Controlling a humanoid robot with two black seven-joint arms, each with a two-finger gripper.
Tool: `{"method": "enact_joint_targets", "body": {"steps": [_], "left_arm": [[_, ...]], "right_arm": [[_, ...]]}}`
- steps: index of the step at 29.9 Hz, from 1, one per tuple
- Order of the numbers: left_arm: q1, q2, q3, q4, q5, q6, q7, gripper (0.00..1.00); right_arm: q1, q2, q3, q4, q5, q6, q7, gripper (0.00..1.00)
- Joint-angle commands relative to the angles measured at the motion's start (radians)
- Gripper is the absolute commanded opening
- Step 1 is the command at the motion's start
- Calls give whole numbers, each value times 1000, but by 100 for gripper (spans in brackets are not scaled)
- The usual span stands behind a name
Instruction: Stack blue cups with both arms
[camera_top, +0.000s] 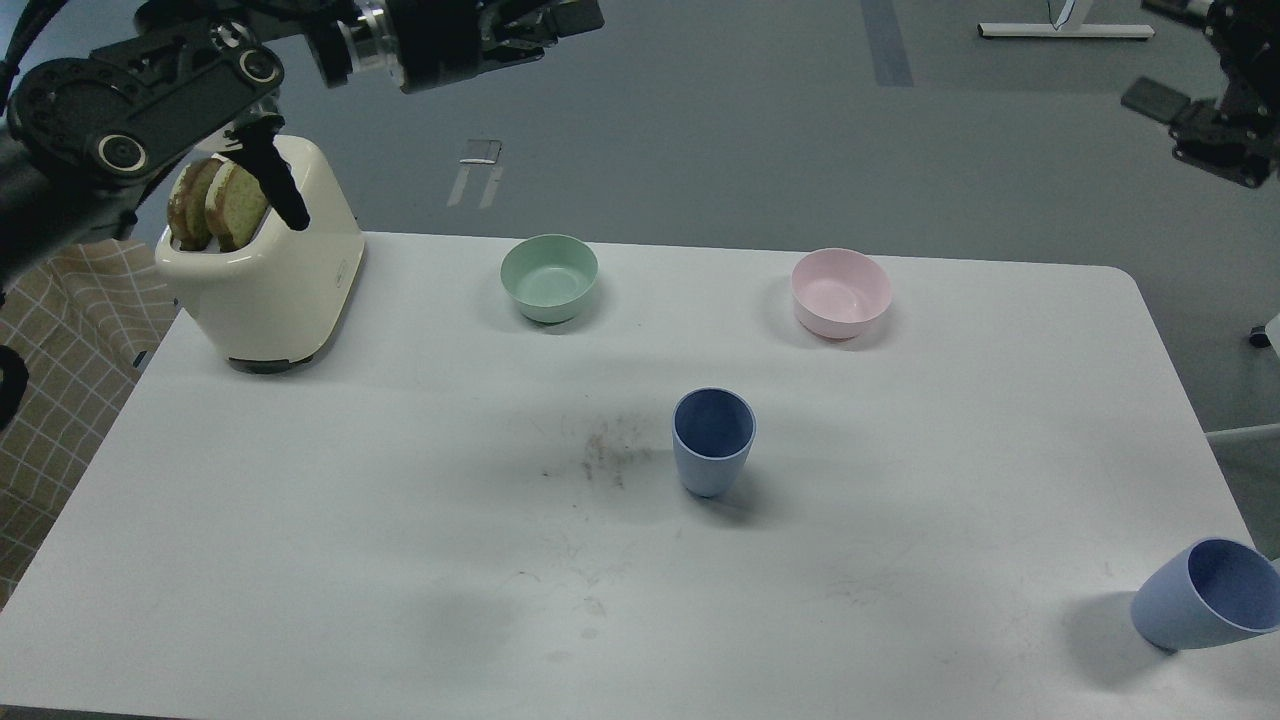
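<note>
One blue cup (712, 445) stands upright near the middle of the white table (900, 560), free of both grippers. The second blue cup (1203, 596) leans at the table's front right edge, its mouth facing right and partly cut off by the view. My left arm is raised high at the upper left. Its gripper (575, 17) is at the top edge, far above and left of the middle cup, too dark to read. Only dark parts of my right arm (1222, 135) show at the upper right, off the table and far from both cups.
A cream toaster (270, 290) with two toast slices stands at the back left. A mint-green bowl (549, 278) and a pink bowl (841, 292) sit along the back. A dark smudge (600, 455) lies left of the middle cup.
</note>
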Motion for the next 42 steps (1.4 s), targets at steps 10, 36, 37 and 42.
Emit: {"method": "enact_joint_targets", "body": {"steps": [10,36,37,42], "left_arm": [[53,-35,-1,22,-78,0,-2,95],[118,-90,-2,12,-64,0,-4,96],[116,-88,-2,12,-64,0,-4,96],[125,-91,-2,10,-64,0,-4,96]], "right_arm": [[-150,-312,-110,261,-545,0,0,100],[-141,-355,-291,258,-848,-1,0,100],[-141,-355,-291,254,-848,-1,0,100],[-145,-294,-291,194,-894,0,0,100]]}}
